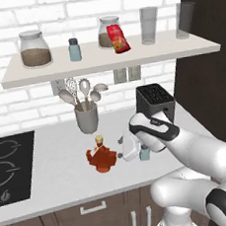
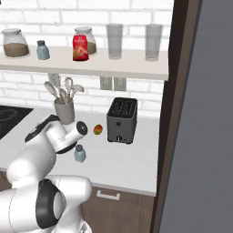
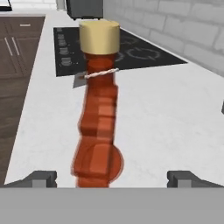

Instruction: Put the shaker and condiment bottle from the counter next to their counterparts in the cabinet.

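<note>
Left base view: the arm reaches low over the counter (image 1: 56, 161), and its gripper (image 1: 123, 152) sits just right of the condiment bottle (image 1: 101, 157). The white hand covers most of the fingers here, so their spread is hard to read. One shaker (image 1: 145, 153) stands on the counter right behind the hand, with only its lower part showing past the wrist. On the shelf (image 1: 104, 62) stand a second shaker (image 1: 74, 49), one red container (image 1: 118, 39) leaning against a jar, two brown-filled jars (image 1: 34, 48) and two tall glasses (image 1: 149, 25). A cup of utensils (image 1: 86, 117) and a black toaster (image 1: 155, 101) stand at the back of the counter; the hob (image 1: 9, 166) is cut off at the left edge.

Right base view: the arm's own body hides the condiment bottle and the gripper. The counter shaker (image 2: 80, 153) stands in full sight near the front edge, with a small round fruit (image 2: 98, 129) farther back beside the toaster (image 2: 122, 120). The shelf shaker (image 2: 43, 50) stands left of the red container (image 2: 80, 48).

Hand view: the gripper (image 3: 112, 178) is spread wide, the fingertips (image 3: 41, 178) well apart on either side of the condiment bottle (image 3: 98, 127), not touching it. The bottle's base is hidden behind the gripper's grey body.
</note>
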